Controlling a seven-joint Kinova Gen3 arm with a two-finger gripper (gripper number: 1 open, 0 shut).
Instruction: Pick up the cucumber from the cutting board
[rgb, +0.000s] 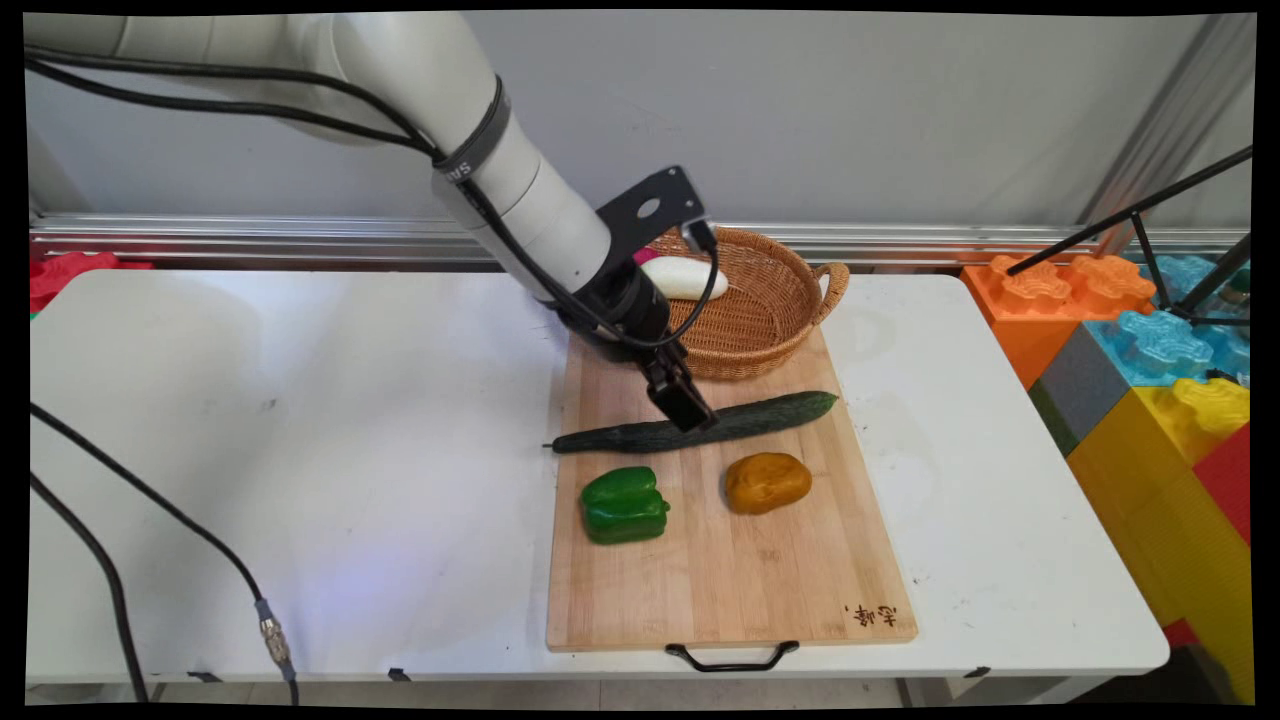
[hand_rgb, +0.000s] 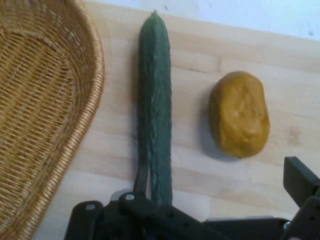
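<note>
**Inspector A:** Main view first. We find the gripper (rgb: 685, 405) well above the cutting board (rgb: 730, 570), its tip over the cucumber (rgb: 770, 417), about midway along it. The cucumber lies across the board's far half, its long axis running left to right and rising slightly toward the right, with the stem end overhanging the board's left edge. The arm reaches in from the upper left, so the hand hangs over the cucumber roughly crosswise.

**Inspector B:** Agreed. Can we judge the fingers from there?

**Inspector A:** We cannot; the hand shows as one dark block against the cucumber. We note the pepper (rgb: 624, 505) and the potato (rgb: 767, 482) on the near side of the cucumber, apart from it, and the basket (rgb: 775, 320) just behind, holding a white vegetable (rgb: 685, 278).

**Inspector B:** Hand view, then. We see the cucumber (hand_rgb: 154, 100) running straight up the picture from between the linkage at the bottom edge. One finger (hand_rgb: 301, 180) stands far out at the right, well clear of it.

**Inspector A:** So we record the jaws as spread wide, holding nothing, with the cucumber lying nearer the left side of the opening. The potato (hand_rgb: 239, 114) sits to its right, the basket (hand_rgb: 75, 115) to its left, both apart from the cucumber.
</note>
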